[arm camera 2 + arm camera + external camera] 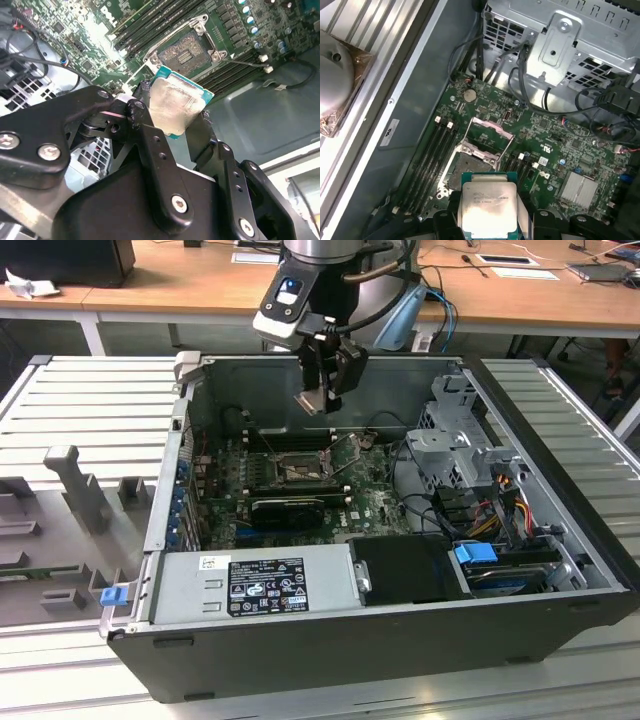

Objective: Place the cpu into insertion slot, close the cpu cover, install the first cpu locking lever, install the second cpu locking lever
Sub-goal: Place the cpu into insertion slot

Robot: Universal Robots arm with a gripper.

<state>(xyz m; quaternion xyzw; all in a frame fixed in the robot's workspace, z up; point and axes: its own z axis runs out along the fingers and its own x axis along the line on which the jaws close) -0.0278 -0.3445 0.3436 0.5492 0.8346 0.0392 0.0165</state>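
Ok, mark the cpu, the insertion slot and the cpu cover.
cpu (489, 207), first wrist view, middle of its silvery lid.
insertion slot (187, 50), second wrist view, its dark centre.
cpu cover (492, 127), first wrist view, its frame edge.

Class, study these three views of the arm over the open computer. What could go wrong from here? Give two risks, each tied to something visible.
1. The claw holds the cpu by its edges in the air near the slot. A slip might drop it onto the contacts.
2. The cover stands raised beside the slot. The claw might catch it on the way down.
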